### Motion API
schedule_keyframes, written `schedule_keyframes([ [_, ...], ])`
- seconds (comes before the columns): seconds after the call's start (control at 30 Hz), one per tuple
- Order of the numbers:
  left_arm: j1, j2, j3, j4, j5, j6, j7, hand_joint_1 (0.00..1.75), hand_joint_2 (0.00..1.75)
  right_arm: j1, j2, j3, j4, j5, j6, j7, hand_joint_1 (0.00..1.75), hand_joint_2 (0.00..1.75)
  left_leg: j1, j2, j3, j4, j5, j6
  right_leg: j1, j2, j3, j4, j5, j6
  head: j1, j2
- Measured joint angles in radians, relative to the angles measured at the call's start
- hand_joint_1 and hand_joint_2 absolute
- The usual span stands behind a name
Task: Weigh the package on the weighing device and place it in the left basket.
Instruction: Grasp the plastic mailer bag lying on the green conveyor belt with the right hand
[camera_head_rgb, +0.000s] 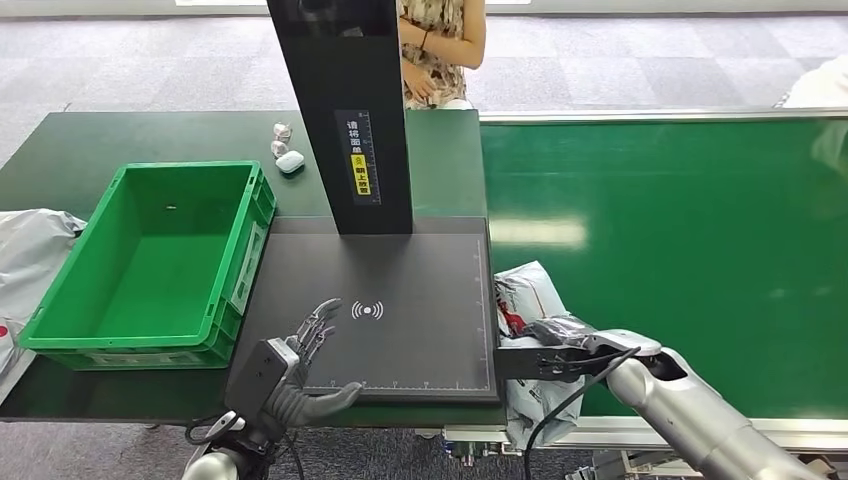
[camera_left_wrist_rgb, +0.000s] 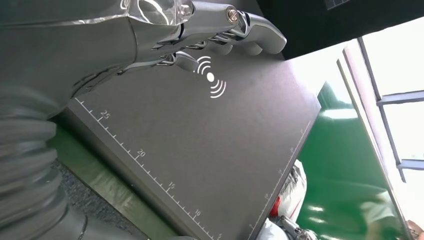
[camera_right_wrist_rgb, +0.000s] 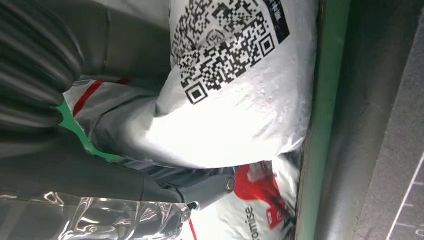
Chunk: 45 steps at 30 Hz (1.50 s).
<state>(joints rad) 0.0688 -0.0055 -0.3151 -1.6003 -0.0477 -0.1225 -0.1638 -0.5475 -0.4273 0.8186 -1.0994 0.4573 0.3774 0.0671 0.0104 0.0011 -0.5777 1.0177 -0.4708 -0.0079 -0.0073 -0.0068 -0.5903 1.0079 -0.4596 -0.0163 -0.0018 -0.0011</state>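
The package (camera_head_rgb: 520, 293) is a white-grey plastic mailer with red print, lying just off the right edge of the black weighing platform (camera_head_rgb: 400, 335) on the green belt's near corner. My right hand (camera_head_rgb: 563, 338) grips it from the right. In the right wrist view the fingers (camera_right_wrist_rgb: 202, 189) wrap under the bulging bag (camera_right_wrist_rgb: 235, 115), which carries a QR code. My left hand (camera_head_rgb: 300, 362) hovers open over the platform's front left corner, fingers spread toward the wireless symbol; its fingers (camera_left_wrist_rgb: 235, 30) hang above the platform (camera_left_wrist_rgb: 210, 155). The empty green basket (camera_head_rgb: 243, 262) stands left of the platform.
A tall black column (camera_head_rgb: 345, 110) rises from the platform's back edge. The green conveyor belt (camera_head_rgb: 680, 250) stretches to the right. A person (camera_head_rgb: 440, 45) stands behind the table. A small white case (camera_head_rgb: 290, 161) lies behind the basket, and grey bags (camera_head_rgb: 30, 250) lie at the far left.
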Motion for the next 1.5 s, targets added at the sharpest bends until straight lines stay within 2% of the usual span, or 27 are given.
schedule_keyframes([
  [0.17, 0.003, 0.002, 0.0, 0.0, -0.001, 0.002, -0.003, 0.0, 1.75, 0.023, -0.007, -0.004, -0.03, 0.064, -0.047, 0.031, 1.75, 1.75, 0.0, -0.002, -0.001, 0.0, 0.0, 0.0, 0.0, -0.002, 0.0, 0.0, -0.001, 0.001, 0.0, 0.0],
  [0.37, 0.025, 0.003, 0.0, -0.012, -0.018, 0.008, -0.008, 0.0, 1.75, 0.083, -0.017, -0.039, -0.082, 0.38, -0.201, 0.179, 1.75, 1.75, -0.001, -0.008, -0.003, 0.0, 0.0, 0.001, -0.002, -0.008, 0.0, 0.0, -0.002, 0.003, 0.0, 0.0],
  [0.57, 0.034, 0.002, 0.0, -0.02, -0.027, 0.006, -0.008, 0.0, 1.75, 0.113, -0.024, -0.143, -0.093, 0.597, -0.24, 0.262, 1.75, 1.75, -0.003, -0.01, -0.006, 0.0, 0.001, 0.003, -0.005, -0.009, -0.002, 0.0, -0.001, 0.006, 0.0, 0.0],
  [0.93, 0.034, -0.008, 0.002, -0.021, -0.045, 0.0, -0.009, 0.0, 1.75, 0.112, 0.0, -0.286, -0.071, 0.777, -0.29, 0.334, 1.75, 1.75, -0.005, -0.009, -0.007, 0.0, 0.001, 0.004, -0.005, -0.008, -0.003, 0.001, -0.001, 0.006, 0.0, 0.0],
  [1.2, 0.04, -0.017, 0.004, -0.023, -0.059, 0.007, -0.015, 0.0, 1.75, 0.104, 0.056, -0.344, -0.056, 0.799, -0.357, 0.283, 1.75, 1.75, -0.005, -0.009, -0.007, 0.0, 0.001, 0.004, -0.005, -0.008, -0.004, 0.001, -0.001, 0.006, 0.0, 0.0],
  [1.37, 0.064, -0.021, 0.011, -0.04, -0.069, 0.015, -0.018, 0.0, 1.75, 0.107, 0.124, -0.392, -0.086, 0.628, -0.488, 0.124, 1.75, 1.75, -0.005, -0.006, -0.007, 0.0, 0.001, 0.003, -0.005, -0.005, -0.006, 0.001, -0.001, 0.006, 0.0, 0.0],
  [1.5, 0.073, -0.025, 0.015, -0.049, -0.073, 0.018, -0.018, 0.0, 1.75, 0.108, 0.167, -0.422, -0.118, 0.524, -0.541, 0.047, 1.75, 1.75, -0.005, -0.007, -0.008, 0.0, 0.001, 0.003, -0.005, -0.006, -0.006, 0.001, -0.001, 0.006, 0.0, 0.0],
])
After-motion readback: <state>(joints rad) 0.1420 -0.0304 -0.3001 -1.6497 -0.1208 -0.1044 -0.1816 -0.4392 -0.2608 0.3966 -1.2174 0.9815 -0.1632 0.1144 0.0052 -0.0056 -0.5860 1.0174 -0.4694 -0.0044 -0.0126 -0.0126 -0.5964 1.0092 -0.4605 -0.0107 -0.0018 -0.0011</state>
